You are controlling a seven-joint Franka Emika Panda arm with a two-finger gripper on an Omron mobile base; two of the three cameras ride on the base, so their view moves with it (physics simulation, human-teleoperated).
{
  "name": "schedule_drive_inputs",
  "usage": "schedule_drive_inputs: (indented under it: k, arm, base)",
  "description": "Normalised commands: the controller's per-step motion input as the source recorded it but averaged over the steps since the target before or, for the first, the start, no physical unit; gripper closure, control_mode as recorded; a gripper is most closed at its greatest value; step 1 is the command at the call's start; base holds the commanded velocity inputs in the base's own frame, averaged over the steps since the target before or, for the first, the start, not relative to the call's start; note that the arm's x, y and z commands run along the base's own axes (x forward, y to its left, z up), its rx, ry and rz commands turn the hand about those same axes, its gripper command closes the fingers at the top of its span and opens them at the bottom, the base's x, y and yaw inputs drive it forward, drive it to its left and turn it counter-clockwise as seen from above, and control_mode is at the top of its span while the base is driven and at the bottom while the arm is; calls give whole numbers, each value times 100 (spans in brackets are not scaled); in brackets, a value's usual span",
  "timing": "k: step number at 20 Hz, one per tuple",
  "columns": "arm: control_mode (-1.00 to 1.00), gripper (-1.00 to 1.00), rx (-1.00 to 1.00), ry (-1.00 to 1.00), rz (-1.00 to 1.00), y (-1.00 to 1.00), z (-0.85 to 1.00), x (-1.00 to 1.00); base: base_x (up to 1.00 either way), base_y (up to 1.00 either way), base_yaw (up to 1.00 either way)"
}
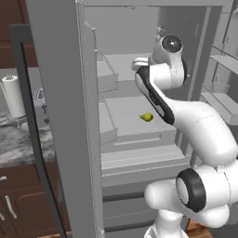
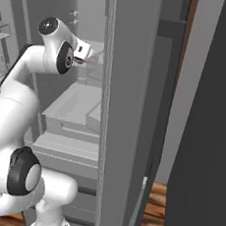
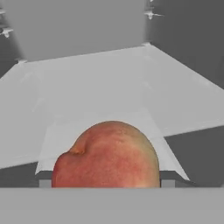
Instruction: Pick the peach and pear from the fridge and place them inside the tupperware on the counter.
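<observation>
The peach (image 3: 107, 155) is seen dead center between the gripper's (image 3: 104, 183) fingertips, apparently clamped, shelf stretching far behind.

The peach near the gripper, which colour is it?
Reddish-orange with a paler yellowish side; the peach shows best in the hand view.

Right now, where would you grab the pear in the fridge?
Probably across its middle, from the fridge's open front, slightly above: the pear sits alone on a flat shelf, both sides clear. Its narrow end points left in the left base view.
</observation>
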Motion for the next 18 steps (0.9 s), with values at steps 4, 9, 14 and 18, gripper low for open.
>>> schedule_drive_inputs:
  k: [4,9,14,18]
  arm:
    - [-100,100,0,-18,4,0,3,-100]
    - [100,100,0,-8,2,0,0,-40]
    - [100,100,0,0,0,0,0,0]
    - [100,100,0,0,0,0,0,0]
  base:
    - [0,0,0]
    - [-60,0,3]
    - [-100,0,6]
    - [-98,11,3]
